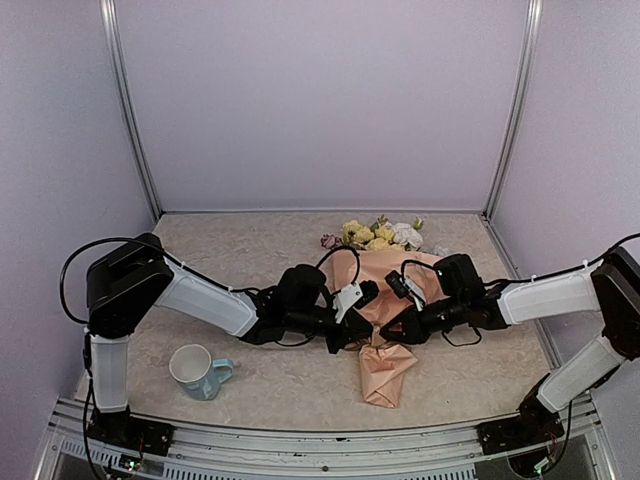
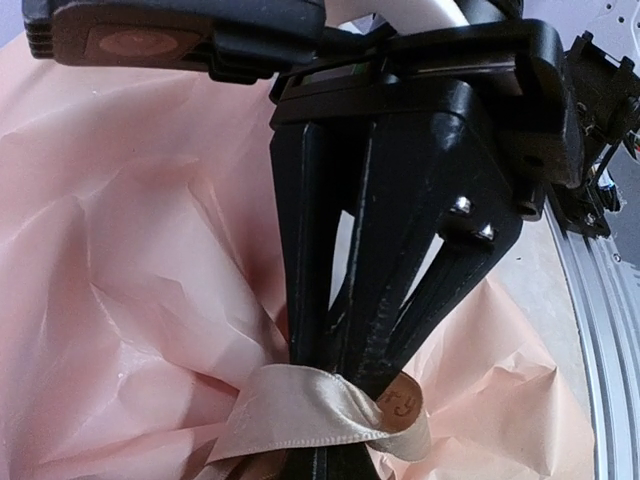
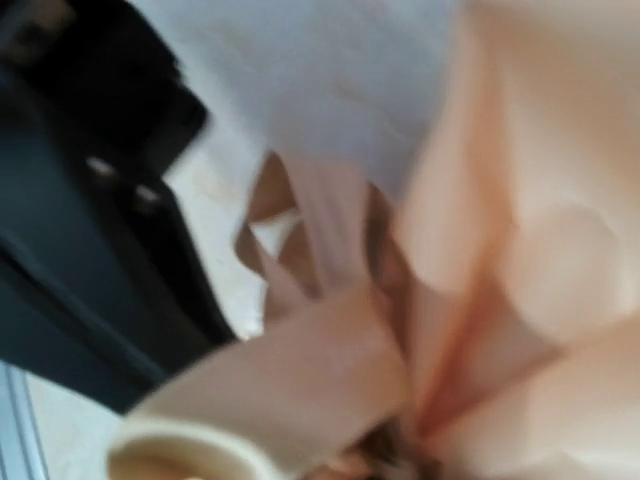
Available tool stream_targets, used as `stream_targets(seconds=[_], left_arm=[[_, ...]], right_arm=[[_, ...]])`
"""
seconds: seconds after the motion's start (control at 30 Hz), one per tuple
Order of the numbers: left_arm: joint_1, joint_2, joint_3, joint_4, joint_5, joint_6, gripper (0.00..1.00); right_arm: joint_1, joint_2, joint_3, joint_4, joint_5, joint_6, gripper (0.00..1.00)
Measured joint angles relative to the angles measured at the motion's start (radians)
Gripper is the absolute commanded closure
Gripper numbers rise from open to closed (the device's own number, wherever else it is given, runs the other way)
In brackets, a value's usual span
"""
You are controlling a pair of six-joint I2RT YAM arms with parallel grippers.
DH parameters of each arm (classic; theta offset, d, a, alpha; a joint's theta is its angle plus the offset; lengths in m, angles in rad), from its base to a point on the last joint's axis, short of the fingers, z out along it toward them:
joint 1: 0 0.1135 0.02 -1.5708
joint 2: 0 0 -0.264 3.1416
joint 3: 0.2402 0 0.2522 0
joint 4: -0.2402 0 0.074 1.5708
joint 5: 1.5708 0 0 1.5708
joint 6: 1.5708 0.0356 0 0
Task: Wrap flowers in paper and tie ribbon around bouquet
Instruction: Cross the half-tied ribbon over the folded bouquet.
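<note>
Beige tabletop (image 1: 250, 245), satin ribbon (image 2: 300, 412), writing (image 2: 403, 403) illegible

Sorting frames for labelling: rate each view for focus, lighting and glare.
Top external: sharp and evenly lit, with only soft shadows; the bouquet is clear. Left wrist: sharp; the left gripper fills the middle, there is a mild sheen on the ribbon, and the paper creases are crisp. Right wrist: badly blurred and too close; ribbon and paper read only as peach smears, with a dark blur at left.

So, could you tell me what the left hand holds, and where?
The left hand is shut on the ribbon, pinching a looped strand of it.
</note>
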Motion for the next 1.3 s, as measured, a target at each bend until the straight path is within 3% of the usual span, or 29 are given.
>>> stream_targets(seconds=[0.3, 0.47, 0.6, 0.8, 0.93, 1.1, 1.3], left_arm=[[0.005, 0.000, 0.000, 0.006, 0.017, -0.002, 1.00], [0.006, 0.000, -0.001, -0.005, 0.021, -0.008, 1.00], [0.011, 0.000, -0.002, -0.010, 0.023, -0.010, 1.00], [0.011, 0.000, -0.002, -0.012, 0.005, -0.014, 0.75], [0.011, -0.019, -0.020, -0.011, -0.022, -0.023, 0.67], [0.018, -0.085, -0.060, -0.017, -0.031, -0.024, 0.67], [0.026, -0.120, -0.060, -0.021, 0.003, -0.053, 0.77]], right_arm=[[0.000, 0.012, 0.001, 0.082, -0.108, 0.018, 0.80], [-0.001, 0.029, 0.001, 0.089, -0.108, 0.019, 0.96], [-0.003, 0.031, 0.001, 0.085, -0.101, 0.020, 1.00], [-0.003, 0.025, 0.001, 0.075, -0.096, 0.015, 1.00], [-0.003, 0.003, 0.001, 0.058, -0.086, 0.008, 1.00], [-0.003, -0.019, 0.001, 0.054, -0.075, -0.002, 1.00], [-0.003, -0.019, 0.001, 0.049, -0.069, -0.005, 1.00]])
